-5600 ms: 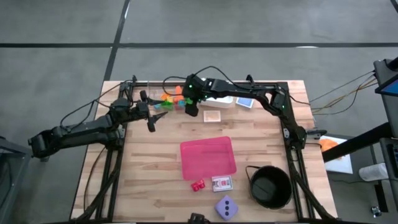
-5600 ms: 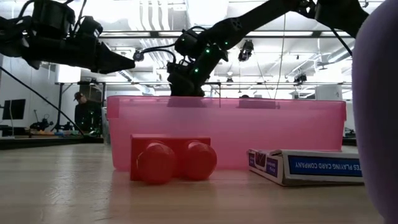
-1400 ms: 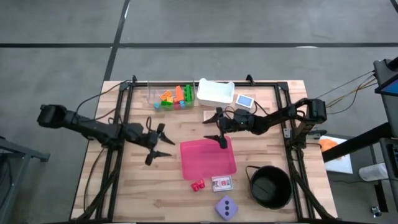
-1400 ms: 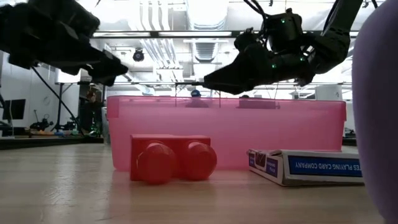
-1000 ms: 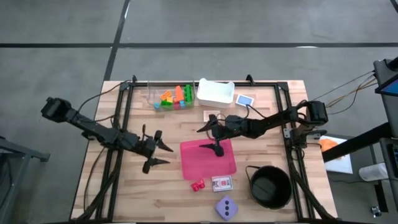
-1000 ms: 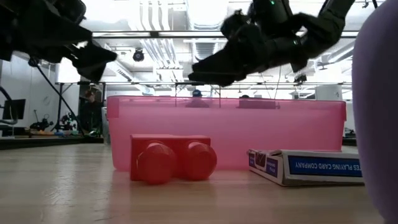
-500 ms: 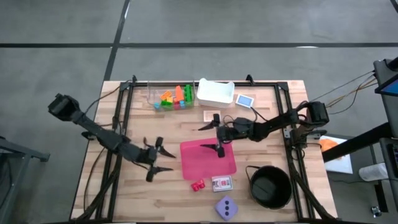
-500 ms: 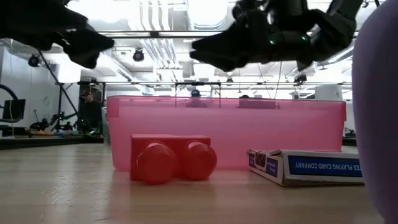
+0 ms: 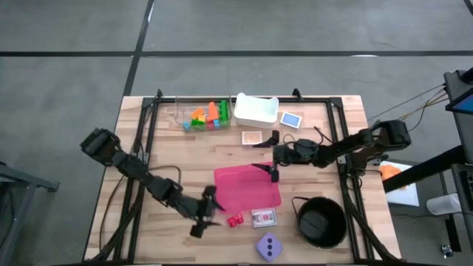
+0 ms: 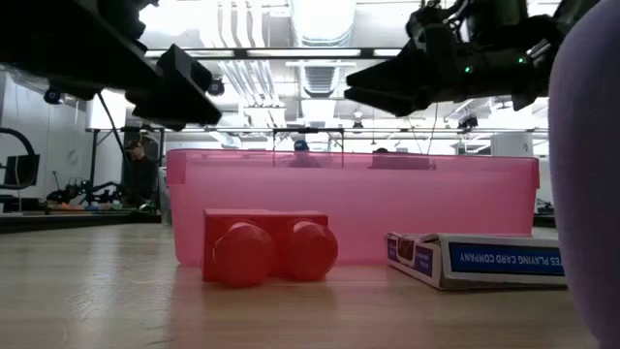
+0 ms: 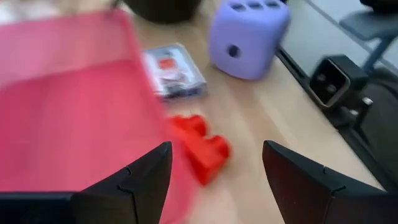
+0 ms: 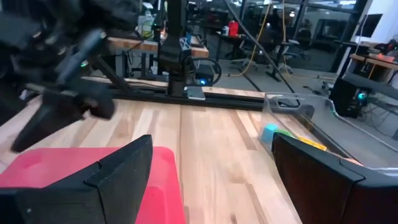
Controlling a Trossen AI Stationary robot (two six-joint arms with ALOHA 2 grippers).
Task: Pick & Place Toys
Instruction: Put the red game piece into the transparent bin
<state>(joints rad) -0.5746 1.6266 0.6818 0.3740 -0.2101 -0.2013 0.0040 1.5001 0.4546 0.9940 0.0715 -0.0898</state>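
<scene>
One red brick (image 9: 235, 219) lies on the worktop (image 9: 185, 151) just off the near left corner of the pink tub (image 9: 247, 186), with a small card box (image 9: 264, 217) beside it on the right and the lilac die (image 9: 269, 246) a little nearer the front edge. The left wrist view shows the same brick (image 11: 200, 146) between the left hand's two spread fingers and apart from both. The left hand (image 9: 206, 212) hovers just to the left of the brick, fingers well apart, holding nothing and touching nothing. Many more bricks (image 9: 208, 115) in green, orange and blue sit in a clear container at the back of the worktop, next to a white tray (image 9: 256, 109), far from both hands. The right hand (image 9: 272, 157) hangs over the far right corner of the pink tub, its fingers also spread wide and empty; in the right wrist view the tub (image 12: 62, 167) lies below its open fingers. A black bowl (image 9: 321, 221) stands at the front right, well apart from the red brick. In the low view the red brick (image 10: 266, 245) rests flat in front of the tub's pink edge, with both arms above it.
</scene>
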